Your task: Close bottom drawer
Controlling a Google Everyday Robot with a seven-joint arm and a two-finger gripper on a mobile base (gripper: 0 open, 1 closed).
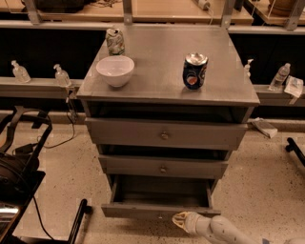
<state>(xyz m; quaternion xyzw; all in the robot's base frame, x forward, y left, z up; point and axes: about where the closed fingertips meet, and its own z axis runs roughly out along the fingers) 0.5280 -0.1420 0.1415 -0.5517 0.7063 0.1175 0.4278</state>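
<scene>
Now end effector (183,222) at pulled-out bottom drawer (143,210) front edge.

There is just the one camera, set high in front of the grey cabinet (167,83) and tilted downward, so it sees the cabinet's top and all three drawer fronts at once. It faces the bench (167,12) along the back, which runs across the upper edge of the view. It stands fairly near: the cabinet fills the middle, with speckled floor (267,176) on either side. The open bottom drawer (157,211) lies close to the lower edge, and the gripper (182,221) shows at the lower right, just beside that drawer's front.
</scene>
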